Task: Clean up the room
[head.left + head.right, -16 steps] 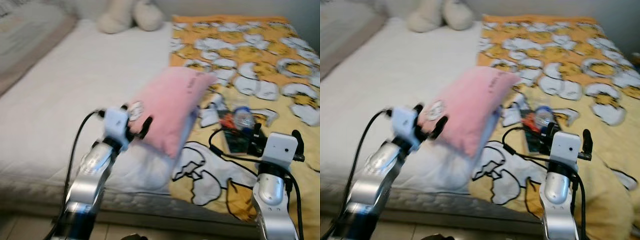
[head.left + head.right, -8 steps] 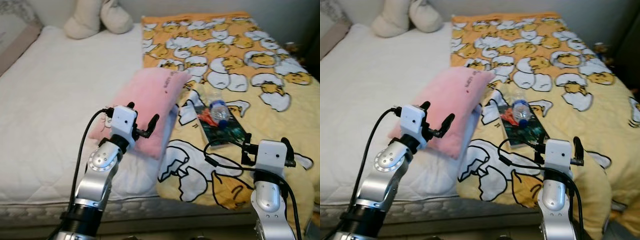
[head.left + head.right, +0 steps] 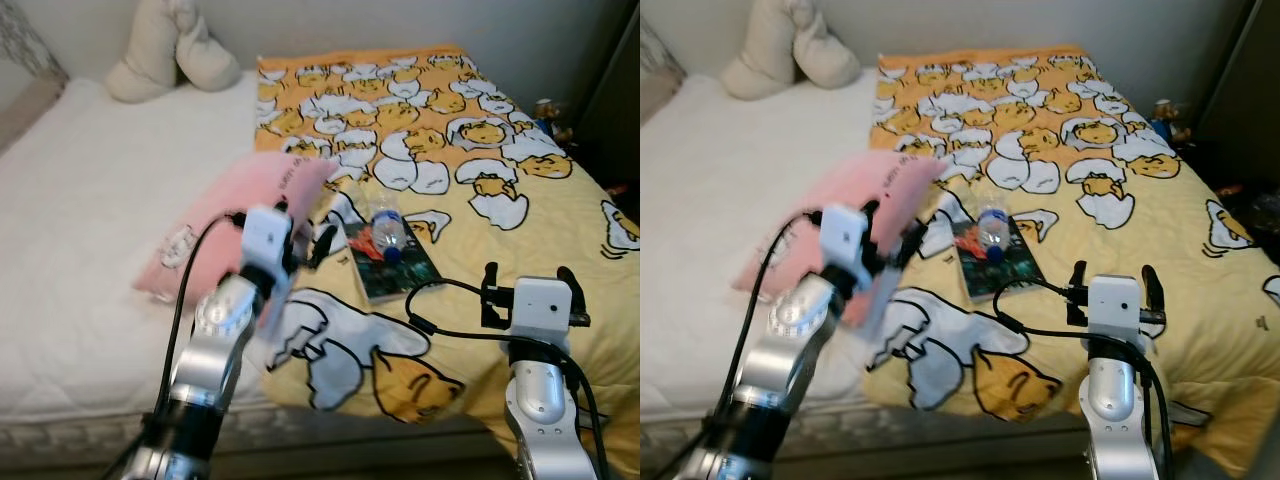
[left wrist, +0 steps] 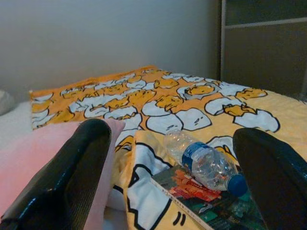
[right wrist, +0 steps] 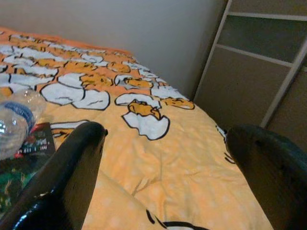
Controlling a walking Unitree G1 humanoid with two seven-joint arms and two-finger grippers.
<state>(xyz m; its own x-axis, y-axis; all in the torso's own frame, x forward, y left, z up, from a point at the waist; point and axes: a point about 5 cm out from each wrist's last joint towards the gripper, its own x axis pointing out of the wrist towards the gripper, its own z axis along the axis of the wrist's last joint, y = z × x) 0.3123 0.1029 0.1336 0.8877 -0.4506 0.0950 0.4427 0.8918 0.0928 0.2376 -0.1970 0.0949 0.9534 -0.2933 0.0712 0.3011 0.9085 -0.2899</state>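
Observation:
A pink pillow lies on the white mattress, at the edge of the yellow egg-print blanket. On the blanket a clear plastic bottle with a blue cap rests across a dark book. My left gripper is open above the pillow's right edge, a short way left of the bottle. My right gripper hangs open over the blanket's near right part, right of the book.
A cream plush toy sits at the head of the bed. A dark wardrobe stands to the right of the bed, with small items beside it. The bed's front edge is close below me.
The camera has swung right and the view has sharpened. My left gripper has moved from the pillow's near left side across to its right edge, closer to the bottle. Both grippers stay open.

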